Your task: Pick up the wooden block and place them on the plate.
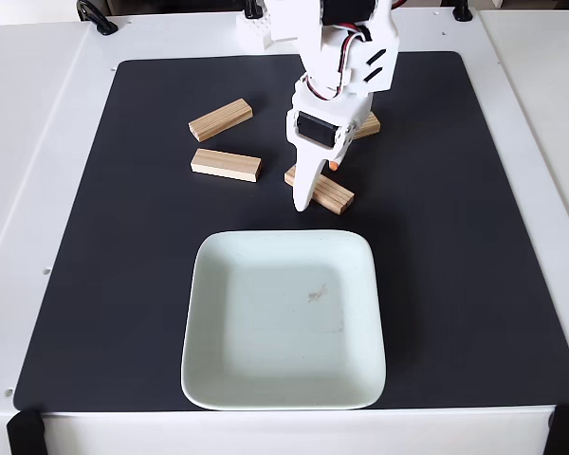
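Note:
Four wooden blocks lie on the black mat (455, 237) above the plate. One block (221, 120) is at the upper left and a second (226, 165) sits just below it. A third (334, 194) lies near the plate's top edge, partly under the arm. A fourth (368, 126) peeks out behind the arm on the right. The white arm reaches down from the top, and my gripper (318, 187) hangs over the third block. Its long white finger (303, 190) crosses the block's left end, and the jaws look open. The pale plate (218, 313) holds nothing.
The mat lies on a white table (38, 190). The arm's base (266, 24) stands at the top centre. Black cables and clamps sit at the table's far corners, and bare mat flanks the plate on both sides.

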Robot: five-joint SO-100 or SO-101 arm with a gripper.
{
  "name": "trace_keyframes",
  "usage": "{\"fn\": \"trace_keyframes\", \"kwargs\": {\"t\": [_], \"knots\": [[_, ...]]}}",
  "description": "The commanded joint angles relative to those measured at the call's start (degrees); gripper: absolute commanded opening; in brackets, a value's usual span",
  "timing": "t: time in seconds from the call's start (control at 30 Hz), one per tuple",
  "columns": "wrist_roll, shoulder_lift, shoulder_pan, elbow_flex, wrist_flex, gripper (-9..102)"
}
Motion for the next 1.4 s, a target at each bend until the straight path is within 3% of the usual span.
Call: {"fn": "trace_keyframes", "kwargs": {"t": [0.0,0.13,0.43,0.77,1.03,1.17,1.37], "knots": [[-0.2,0.4,0.7,-2.2,-1.7,34],[-0.4,0.4,1.2,-2.1,-4.0,31],[-0.4,0.4,1.1,-0.6,-4.0,-1],[-0.5,2.9,0.9,6.5,-4.0,0],[-5.7,28.7,-0.6,22.4,-4.3,0],[-11.0,44.5,-0.6,33.4,-10.7,0],[-27.9,64.1,1.9,47.5,-27.9,0]]}}
